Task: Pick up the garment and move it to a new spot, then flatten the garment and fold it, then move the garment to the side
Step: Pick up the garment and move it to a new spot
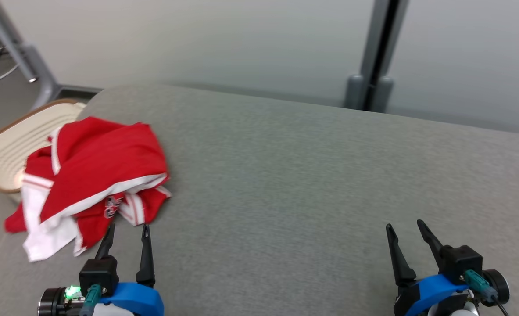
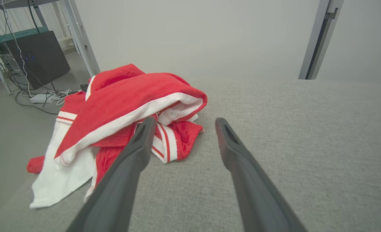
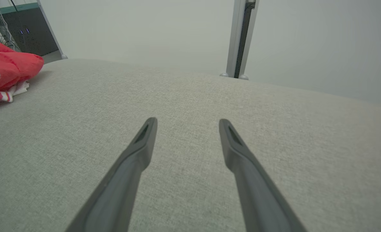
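At the far left a pale woven basket point(image 1: 5, 149) sits just off the end of the grey padded surface point(image 1: 285, 175). The garment point(image 1: 92, 175), red with white bands, lies crumpled in a heap on the left end of that surface, its white part spilling to the edge beside the basket

The left gripper point(image 1: 128, 227) is low at the near edge, wrist toward the robot and both dark fingers pointing away from it at the garment's near hem. Its claw stands apart with nothing between the fingers. In the head view the outer finger's tip overlaps the hem; whether it touches the cloth I cannot tell. The left wrist view has the heap ahead and to the left of the fingers

Well apart to the right, the right gripper point(image 1: 404, 224) is held equally low at the near edge, its fingers leaning slightly leftward over bare padding. Its claw is also spread wide and holds nothing. Behind the surface a grey post point(image 1: 375, 57) stands against a pale wall
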{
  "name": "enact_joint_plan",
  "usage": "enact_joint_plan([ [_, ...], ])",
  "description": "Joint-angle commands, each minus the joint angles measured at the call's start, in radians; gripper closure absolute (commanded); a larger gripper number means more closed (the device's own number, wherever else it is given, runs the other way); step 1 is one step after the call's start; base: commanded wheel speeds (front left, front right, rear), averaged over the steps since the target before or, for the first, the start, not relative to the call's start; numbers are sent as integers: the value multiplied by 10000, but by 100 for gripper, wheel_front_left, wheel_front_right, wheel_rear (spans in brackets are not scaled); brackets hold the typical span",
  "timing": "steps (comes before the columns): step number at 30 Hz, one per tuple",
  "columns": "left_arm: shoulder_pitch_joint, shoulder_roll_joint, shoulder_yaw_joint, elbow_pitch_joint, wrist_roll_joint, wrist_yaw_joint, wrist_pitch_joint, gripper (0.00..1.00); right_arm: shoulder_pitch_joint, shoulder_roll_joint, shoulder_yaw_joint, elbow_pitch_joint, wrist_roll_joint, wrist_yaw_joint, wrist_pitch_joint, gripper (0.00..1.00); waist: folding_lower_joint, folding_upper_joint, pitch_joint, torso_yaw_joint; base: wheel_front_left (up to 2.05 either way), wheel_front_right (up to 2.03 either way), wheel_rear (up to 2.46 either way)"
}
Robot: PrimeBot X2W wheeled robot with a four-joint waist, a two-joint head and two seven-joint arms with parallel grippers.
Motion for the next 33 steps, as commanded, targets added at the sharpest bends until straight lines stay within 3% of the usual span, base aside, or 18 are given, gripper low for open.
enact_joint_plan([
  [1,-119,-51,76,56,-48,30,-50,0,-156,-17,97,15,3,4,-49,0,0,0,373,687,0,0,0],
  [10,-1,-166,631,349,-341,-105,-48,0,-449,-20,468,368,383,4,-48,0,0,0,536,2428,0,0,0],
  [16,130,-233,1240,532,-743,-407,-48,0,-758,-27,1059,847,622,4,-46,0,0,0,590,2872,0,0,0],
  [23,-885,-266,1569,979,-1310,-965,-48,0,-1201,-33,1461,1016,729,3,-46,0,0,0,1167,2563,0,0,0],
  [28,-2212,163,1678,1421,-1934,-1099,-48,0,-1508,-251,1750,791,832,3,-46,0,0,0,1877,1952,0,0,0],
  [33,-3589,826,750,1986,-3451,-1073,-48,0,-1713,-571,1837,757,956,1,-42,0,0,0,2520,1421,0,0,0],
])
